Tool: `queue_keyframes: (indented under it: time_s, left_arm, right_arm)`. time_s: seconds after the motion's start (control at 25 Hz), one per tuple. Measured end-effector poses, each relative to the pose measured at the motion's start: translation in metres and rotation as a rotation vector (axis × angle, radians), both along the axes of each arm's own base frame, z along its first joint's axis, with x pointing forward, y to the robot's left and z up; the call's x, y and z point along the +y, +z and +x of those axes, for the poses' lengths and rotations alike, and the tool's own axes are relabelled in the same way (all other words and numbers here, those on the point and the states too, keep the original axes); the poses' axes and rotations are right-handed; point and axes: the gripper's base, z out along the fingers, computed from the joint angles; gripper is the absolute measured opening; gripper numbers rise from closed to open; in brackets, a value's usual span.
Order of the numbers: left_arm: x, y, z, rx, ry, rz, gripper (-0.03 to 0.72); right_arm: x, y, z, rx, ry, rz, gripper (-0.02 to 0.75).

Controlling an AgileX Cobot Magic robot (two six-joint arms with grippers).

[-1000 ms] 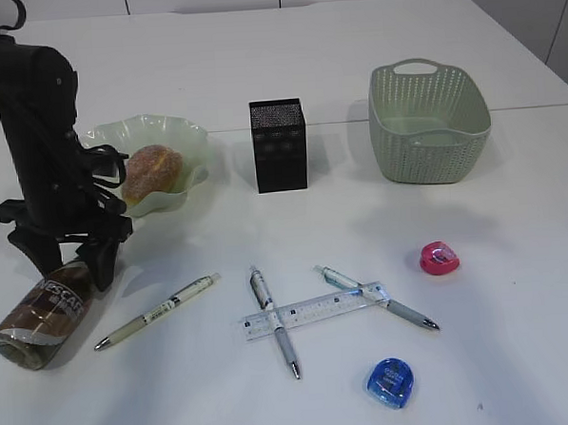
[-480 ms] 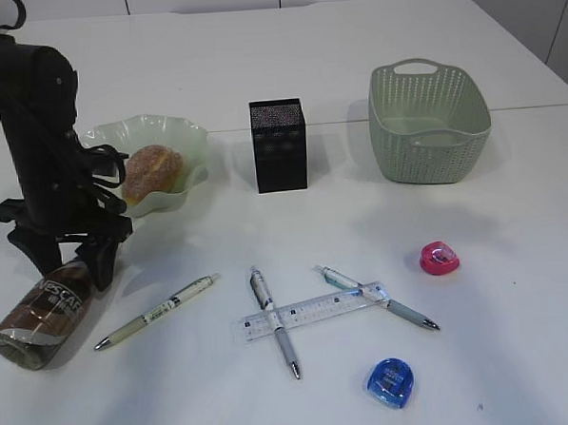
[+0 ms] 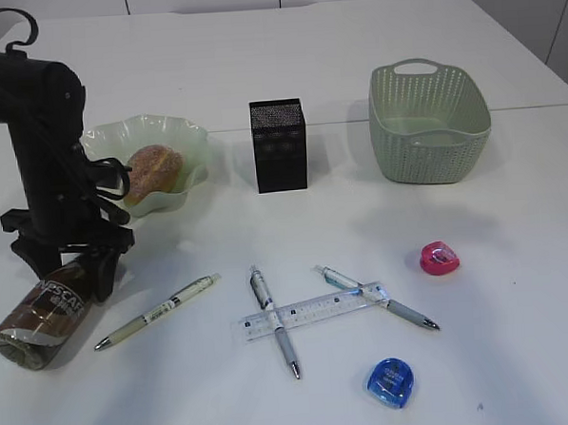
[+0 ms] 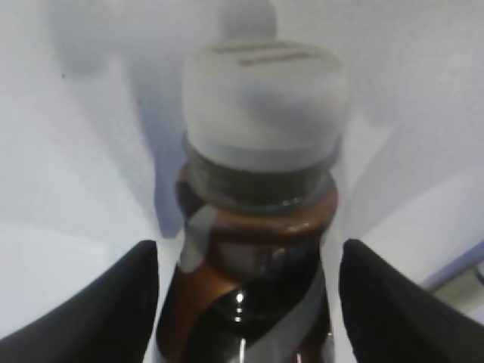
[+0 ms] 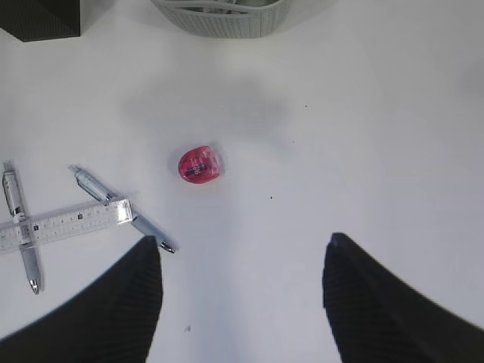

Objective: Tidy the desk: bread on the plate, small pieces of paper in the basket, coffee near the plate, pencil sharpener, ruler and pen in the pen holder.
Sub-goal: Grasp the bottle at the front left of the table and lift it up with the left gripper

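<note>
Two hands are in play. At lower left of the exterior view, the left hand stands wide open astride the neck of the coffee, a glossy brown bottle lying on its side on the smooth white table; its matte white cap shows between the black fingers, not gripped. Just above, the sugared oval bread sits in the ruffled translucent green plate. Center: black mesh pen holder, three pens, one apart, two under the clear ruler. Right: perforated basket, pink sharpener, blue sharpener. The right hand hangs open, empty.
</note>
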Motion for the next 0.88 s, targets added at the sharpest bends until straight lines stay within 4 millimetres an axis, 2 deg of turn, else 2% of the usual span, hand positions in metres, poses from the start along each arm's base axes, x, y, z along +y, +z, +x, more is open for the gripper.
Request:
queue_keyframes:
  time_s: [0.52, 0.72, 0.88]
  left_arm:
    - [0.0021, 0.0001, 0.0005, -0.005, -0.013, 0.021, 0.447]
    - [0.0022, 0.0001, 0.0006, -0.005, -0.014, 0.023, 0.329]
    - [0.0022, 0.0005, 0.0008, -0.005, -0.014, 0.023, 0.314]
  right_arm:
    - [0.0000, 0.0001, 0.0002, -0.002, 0.000, 0.000, 0.519]
    - [0.0000, 0.0001, 0.0002, -0.002, 0.000, 0.000, 0.517]
    - [0.0000, 0.0001, 0.0002, -0.002, 0.000, 0.000, 0.517]
